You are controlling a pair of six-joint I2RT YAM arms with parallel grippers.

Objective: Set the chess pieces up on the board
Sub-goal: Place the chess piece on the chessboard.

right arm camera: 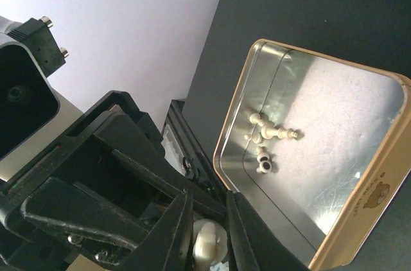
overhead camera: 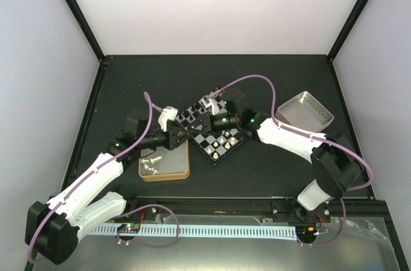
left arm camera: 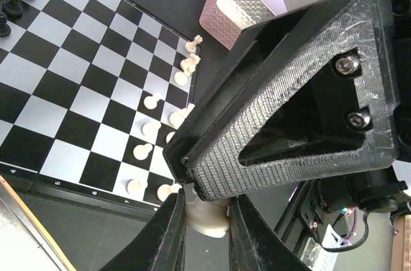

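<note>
Handing one cream piece [left arm camera: 209, 223] across at the edge of the board [left arm camera: 64, 78]: left gripper [left arm camera: 205, 207] and right gripper [right arm camera: 209, 219] both appear pinched nearly closed on it. Advise one releases only once the other holds firm. Spare pieces [right arm camera: 273, 133] lie in the tin [right arm camera: 347, 149].

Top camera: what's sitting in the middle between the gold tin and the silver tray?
The board lies between them, as the top external view shows.
</note>
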